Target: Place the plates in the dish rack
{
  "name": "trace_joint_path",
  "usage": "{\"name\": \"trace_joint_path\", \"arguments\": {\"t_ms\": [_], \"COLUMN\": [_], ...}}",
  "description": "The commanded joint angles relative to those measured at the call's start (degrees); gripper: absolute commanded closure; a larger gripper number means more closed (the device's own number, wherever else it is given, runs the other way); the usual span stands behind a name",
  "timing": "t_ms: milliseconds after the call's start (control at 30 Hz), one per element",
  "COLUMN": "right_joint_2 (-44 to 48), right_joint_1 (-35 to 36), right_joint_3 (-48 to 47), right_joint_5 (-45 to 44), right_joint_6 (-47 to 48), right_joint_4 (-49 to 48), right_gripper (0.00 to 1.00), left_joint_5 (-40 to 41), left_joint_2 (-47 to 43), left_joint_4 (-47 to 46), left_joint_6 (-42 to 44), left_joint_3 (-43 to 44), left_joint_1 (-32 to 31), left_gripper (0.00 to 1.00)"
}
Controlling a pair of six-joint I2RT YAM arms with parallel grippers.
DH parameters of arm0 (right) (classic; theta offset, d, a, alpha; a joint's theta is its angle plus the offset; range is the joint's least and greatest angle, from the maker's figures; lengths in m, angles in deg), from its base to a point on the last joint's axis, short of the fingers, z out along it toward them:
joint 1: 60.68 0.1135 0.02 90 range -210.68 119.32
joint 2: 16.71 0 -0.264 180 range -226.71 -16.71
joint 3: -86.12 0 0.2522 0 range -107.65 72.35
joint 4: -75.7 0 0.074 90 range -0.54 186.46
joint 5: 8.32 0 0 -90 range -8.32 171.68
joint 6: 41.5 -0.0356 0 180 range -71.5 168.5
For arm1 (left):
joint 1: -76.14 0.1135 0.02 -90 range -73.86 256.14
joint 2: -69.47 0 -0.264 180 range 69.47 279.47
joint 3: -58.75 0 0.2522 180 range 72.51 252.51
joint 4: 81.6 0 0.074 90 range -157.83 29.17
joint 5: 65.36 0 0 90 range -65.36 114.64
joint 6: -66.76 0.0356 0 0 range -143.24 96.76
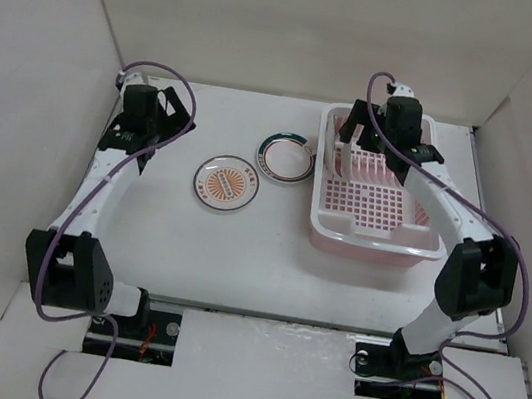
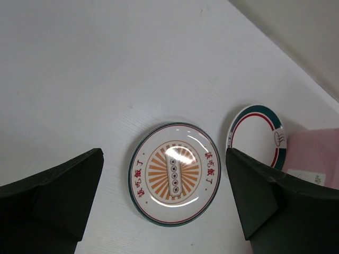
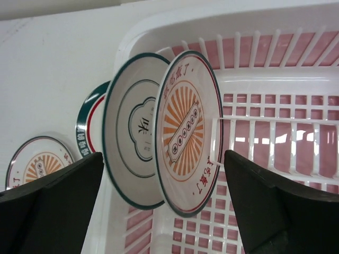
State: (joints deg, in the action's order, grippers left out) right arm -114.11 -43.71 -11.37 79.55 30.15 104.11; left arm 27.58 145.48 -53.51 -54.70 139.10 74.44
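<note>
L side: left gripper (image 2: 163,153) hangs over the white table (image 1: 235,266); fingers spread wide, nothing held; under it we see a small round white glazed plate w/ orange sunburst centre (image 2: 174,173), flat, face up. Next R: small round white plate w/ dark green rim band (image 1: 285,156), also flat, just beside the rectangular pale pink plastic dish rack (image 1: 370,244). In rack, L end: white plate w/ thin dark rings (image 3: 132,132) and second sunburst plate (image 3: 188,132) stand on edge among the divider prongs (image 1: 361,162), near upright, slight lean. Over them the right gripper (image 3: 163,154); jaws wide, gripping nothing. We reckon 2 of 4 loaded. Handling, our guess: plates stiff, light, glossy so prob. slippery, breakable if dropped; flat ones offer only the raised rim; pinch at rim edge, tip up, lower gently btwn prongs.
</note>
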Motion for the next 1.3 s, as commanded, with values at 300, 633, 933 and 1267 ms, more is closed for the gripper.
{"name": "trace_joint_path", "arguments": {"t_ms": [300,633,933,1267], "right_joint_2": [18.55,22.61,23.67,23.14], "right_joint_1": [0.52,0.52,0.52,0.52], "right_joint_3": [-4.43,-7.41,-7.95,-9.70], "right_joint_5": [10.39,21.63,22.79,25.33], "right_joint_6": [7.79,9.03,9.56,9.56], "right_joint_4": [-0.50,-1.03,-1.03,-1.03], "right_gripper": [0.00,0.00,0.00,0.00], "left_joint_5": [-25.17,-30.10,-31.85,-31.86], "left_joint_2": [18.11,27.42,29.02,28.41], "left_joint_4": [-3.59,-8.35,-15.19,-16.88], "left_joint_6": [-1.14,-1.67,-4.04,-6.15], "left_joint_3": [-5.84,-7.17,-12.44,-13.59], "left_joint_1": [6.35,6.35,5.82,5.82], "left_gripper": [0.00,0.06,0.35,0.70]}}
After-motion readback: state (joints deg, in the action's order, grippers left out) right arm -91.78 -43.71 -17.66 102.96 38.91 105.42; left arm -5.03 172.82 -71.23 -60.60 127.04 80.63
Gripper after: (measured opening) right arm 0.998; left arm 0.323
